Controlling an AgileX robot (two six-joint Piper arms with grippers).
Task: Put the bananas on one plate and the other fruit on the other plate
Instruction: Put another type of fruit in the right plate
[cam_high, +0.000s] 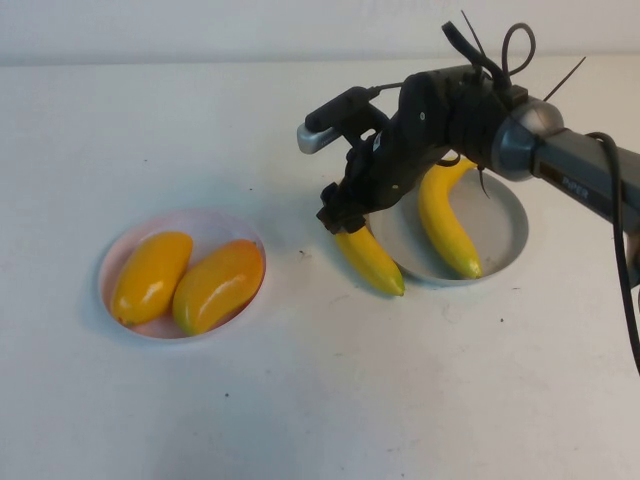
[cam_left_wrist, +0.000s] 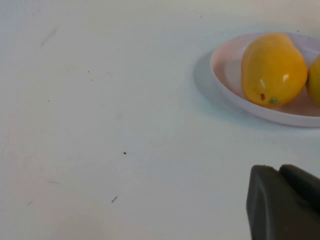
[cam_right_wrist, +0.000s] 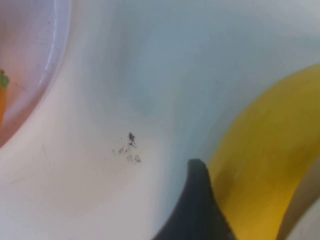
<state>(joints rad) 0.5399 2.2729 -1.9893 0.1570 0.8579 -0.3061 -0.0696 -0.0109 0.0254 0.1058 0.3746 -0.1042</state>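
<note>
**— What has your working hand got?**

My right gripper (cam_high: 342, 222) is clamped on the upper end of a long curved glossy yellow plastic banana (cam_high: 371, 260). In my right wrist view one dark finger (cam_right_wrist: 196, 210) presses against its yellow skin (cam_right_wrist: 260, 165). The banana slants down and away from the jaws, its lower tip just outside the near-left rim of the round shallow grey-blue plate (cam_high: 505, 232). I cannot tell whether that tip touches the white tabletop (cam_high: 320, 400) or the rim.

**— And the plate itself?**

The second yellow banana (cam_high: 443, 222) already lies inside it, curving from the far edge toward the near rim. My right arm reaches in from the right, over the plate's far side.

**— The other fruit?**

Well apart on the left, the round shallow pale pink plate (cam_high: 215, 222) holds both plump oval yellow-orange fruits side by side: one (cam_high: 151, 276) on the left, and the redder one (cam_high: 219, 285) touching it on the right.

**— Your other hand?**

My left gripper (cam_left_wrist: 282, 202) shows only as a dark corner in my left wrist view, low over bare table near the pink plate (cam_left_wrist: 227, 70). It is fully shut.
</note>
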